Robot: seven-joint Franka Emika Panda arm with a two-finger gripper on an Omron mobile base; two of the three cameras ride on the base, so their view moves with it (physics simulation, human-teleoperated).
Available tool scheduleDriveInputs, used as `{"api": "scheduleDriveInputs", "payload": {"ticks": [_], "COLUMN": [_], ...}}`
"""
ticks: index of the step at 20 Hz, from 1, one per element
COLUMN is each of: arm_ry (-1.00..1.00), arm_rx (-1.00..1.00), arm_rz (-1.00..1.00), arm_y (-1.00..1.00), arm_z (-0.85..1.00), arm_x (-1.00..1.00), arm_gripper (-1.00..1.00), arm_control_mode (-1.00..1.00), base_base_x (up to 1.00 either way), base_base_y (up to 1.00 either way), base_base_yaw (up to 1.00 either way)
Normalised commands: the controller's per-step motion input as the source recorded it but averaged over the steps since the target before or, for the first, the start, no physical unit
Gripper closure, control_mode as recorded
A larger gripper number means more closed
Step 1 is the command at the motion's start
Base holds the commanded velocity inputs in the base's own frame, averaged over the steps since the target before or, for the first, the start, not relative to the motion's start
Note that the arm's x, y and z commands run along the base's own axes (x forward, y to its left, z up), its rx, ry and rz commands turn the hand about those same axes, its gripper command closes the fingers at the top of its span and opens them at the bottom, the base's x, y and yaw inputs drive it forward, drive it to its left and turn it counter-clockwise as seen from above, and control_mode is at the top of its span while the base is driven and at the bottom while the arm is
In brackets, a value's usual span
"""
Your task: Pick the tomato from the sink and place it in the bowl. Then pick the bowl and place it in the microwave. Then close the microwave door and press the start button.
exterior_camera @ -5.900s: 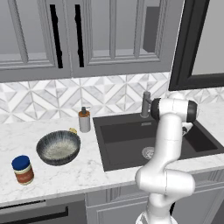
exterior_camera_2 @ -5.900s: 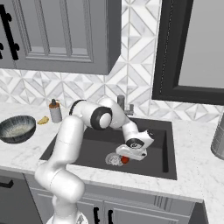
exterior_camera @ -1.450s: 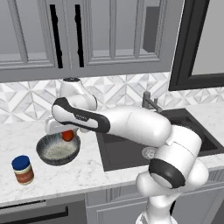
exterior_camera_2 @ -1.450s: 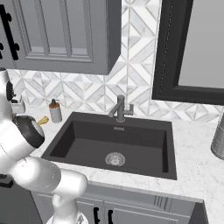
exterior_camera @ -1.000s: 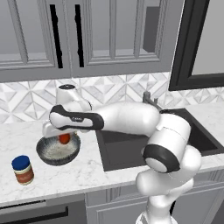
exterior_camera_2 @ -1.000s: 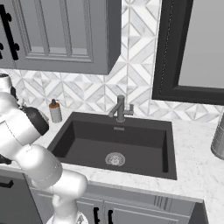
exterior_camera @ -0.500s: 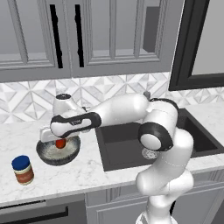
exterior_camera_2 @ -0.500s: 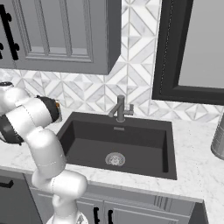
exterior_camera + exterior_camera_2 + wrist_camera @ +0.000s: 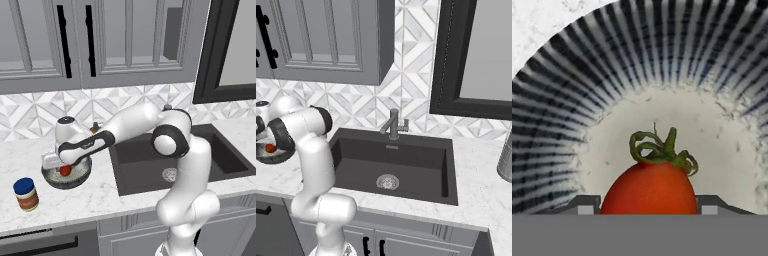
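The tomato [image 9: 65, 170] is red with a green stem and sits low inside the bowl [image 9: 56, 181], a dark streaked bowl with a pale speckled inside, on the counter left of the sink [image 9: 150, 165]. My gripper [image 9: 65, 168] reaches down into the bowl and is shut on the tomato. In the hand view the tomato [image 9: 649, 190] sits between both fingertips [image 9: 587, 205], just above the bowl's pale floor [image 9: 612, 145]. From the right base view, tomato [image 9: 271, 148] and bowl [image 9: 277, 158] lie at the far left. A black-framed window is in the wall at the upper right.
A blue-lidded jar [image 9: 26, 194] stands near the counter's front edge, left of the bowl. A small bottle [image 9: 94, 127] stands behind the bowl by the backsplash. The faucet [image 9: 392, 125] rises behind the sink [image 9: 391, 165]. A metal pot [image 9: 506, 157] stands far right.
The arm has swung left and come down, lowering the tomato from above the bowl's rim to deep inside the bowl. The jaws have stayed shut on it.
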Motion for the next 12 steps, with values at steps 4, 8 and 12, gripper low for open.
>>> {"api": "scheduleDriveInputs", "payload": {"ticks": [4, 8, 12], "arm_ry": [0.00, 0.00, 0.00], "arm_rx": [-0.01, -0.01, 0.00], "arm_rz": [-0.06, -0.05, -0.02], "arm_y": [0.11, 0.10, 0.01], "arm_z": [-0.30, -0.28, -0.17], "arm_x": [0.13, 0.27, 0.12], "arm_gripper": [1.00, -1.00, -1.00], "arm_control_mode": [-1.00, -1.00, -1.00], "base_base_x": [0.00, 0.00, 0.00], "base_base_y": [0.00, 0.00, 0.00], "base_base_yaw": [0.00, 0.00, 0.00]}}
